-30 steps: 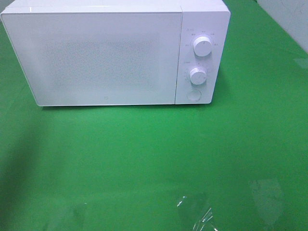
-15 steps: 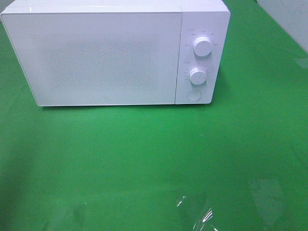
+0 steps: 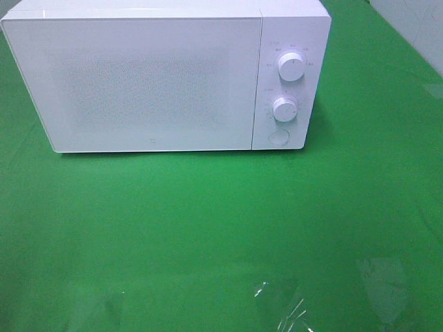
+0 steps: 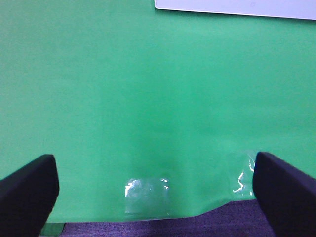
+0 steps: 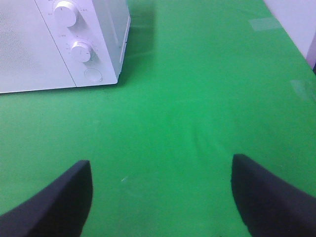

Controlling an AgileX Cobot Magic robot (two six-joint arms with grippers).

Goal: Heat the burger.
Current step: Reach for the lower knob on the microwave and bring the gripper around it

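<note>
The burger is out of view in every frame. A white microwave (image 3: 152, 76) stands at the back of the green cloth with its door shut; its two knobs (image 3: 291, 66) and a round button sit on the right panel. The microwave (image 5: 59, 44) also shows in the right wrist view. My left gripper (image 4: 155, 190) is open over bare green cloth near the table's front edge, nothing between its dark fingers (image 4: 29, 190). My right gripper (image 5: 160, 197) is open too, over green cloth in front of and to the right of the microwave. Neither arm shows in the exterior high view.
Green cloth (image 3: 208, 228) covers the table. Clear tape patches (image 3: 280, 308) shine near the front edge, another tape patch (image 4: 145, 190) lies under the left gripper. The cloth's front edge (image 4: 148, 219) shows in the left wrist view. A pale wall (image 5: 296, 24) borders the table's right side.
</note>
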